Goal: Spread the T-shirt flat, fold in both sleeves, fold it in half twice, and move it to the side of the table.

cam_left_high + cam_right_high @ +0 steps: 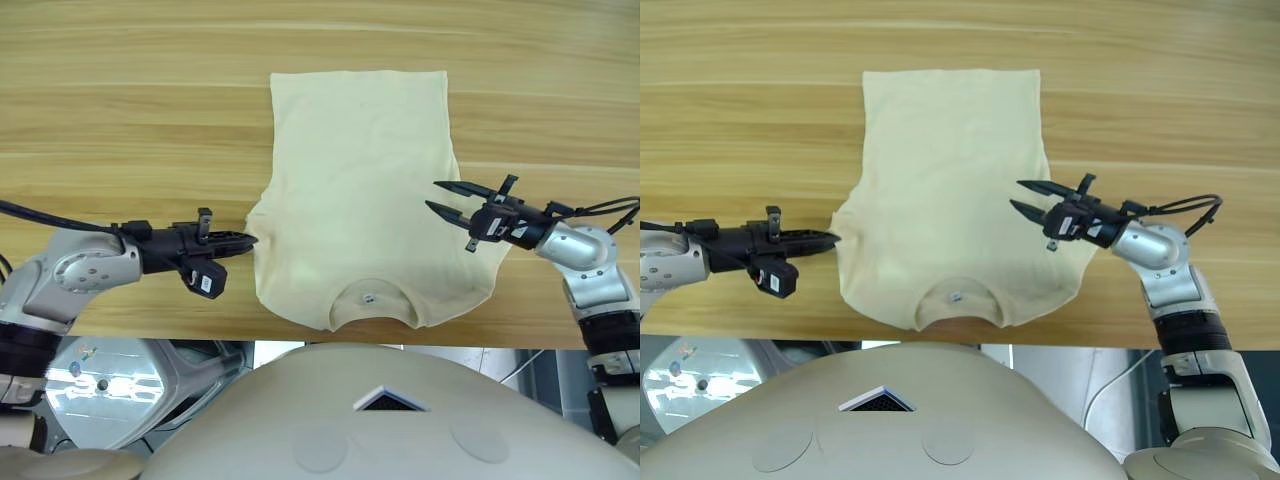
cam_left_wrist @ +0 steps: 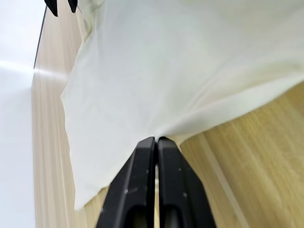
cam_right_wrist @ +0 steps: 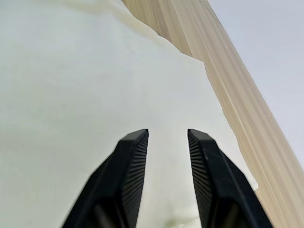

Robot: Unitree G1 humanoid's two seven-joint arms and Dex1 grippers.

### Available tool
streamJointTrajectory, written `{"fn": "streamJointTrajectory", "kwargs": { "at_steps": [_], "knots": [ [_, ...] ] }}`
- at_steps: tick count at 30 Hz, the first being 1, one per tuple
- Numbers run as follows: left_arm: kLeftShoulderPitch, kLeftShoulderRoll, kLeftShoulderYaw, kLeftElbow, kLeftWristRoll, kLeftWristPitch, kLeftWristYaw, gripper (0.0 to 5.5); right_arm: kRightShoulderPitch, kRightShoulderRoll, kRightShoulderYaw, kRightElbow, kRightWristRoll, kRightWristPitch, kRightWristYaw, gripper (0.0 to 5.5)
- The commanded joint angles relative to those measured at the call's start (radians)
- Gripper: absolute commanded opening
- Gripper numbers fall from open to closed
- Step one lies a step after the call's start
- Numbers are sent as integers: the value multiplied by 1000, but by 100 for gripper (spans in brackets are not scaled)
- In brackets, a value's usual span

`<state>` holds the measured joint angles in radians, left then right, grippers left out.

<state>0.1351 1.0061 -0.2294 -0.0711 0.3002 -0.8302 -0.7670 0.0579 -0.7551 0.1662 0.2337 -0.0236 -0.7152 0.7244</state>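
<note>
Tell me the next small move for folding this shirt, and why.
Probably move the left gripper inward to fold in the left sleeve. The right gripper is open above the shirt's right side, holding nothing, while the left gripper is shut at the left edge, apparently pinching it. Only the left side likely needs a hold for this fold.

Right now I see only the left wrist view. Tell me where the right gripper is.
Observer: The right gripper is over the shirt's right side.
Operator: Report its jaws.
Observer: Open, holding nothing.
Operator: Give me the shirt's lie.
Observer: Collar by the table's near edge, hem far.
</note>
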Motion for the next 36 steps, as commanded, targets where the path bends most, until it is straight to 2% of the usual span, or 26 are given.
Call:
{"fn": "streamJointTrajectory", "kwargs": {
  "at_steps": [1, 10, 30, 36],
  "knots": [
    [-63, -56, -57, 53, 64, -38, 11, 2, -26, 13, 4, 15, -8, -9, 7, 155],
    [-158, -172, -153, 178, 208, -110, 87, 2, -45, 40, 16, 29, -21, -12, 5, 155],
    [-191, -137, -110, 114, 138, -157, 140, 2, -60, 66, 30, 59, -31, -22, 0, 155],
    [-252, -186, -131, 146, 167, -144, 140, 2, -62, 72, 30, 60, -35, -21, 0, 155]
  ]
}}
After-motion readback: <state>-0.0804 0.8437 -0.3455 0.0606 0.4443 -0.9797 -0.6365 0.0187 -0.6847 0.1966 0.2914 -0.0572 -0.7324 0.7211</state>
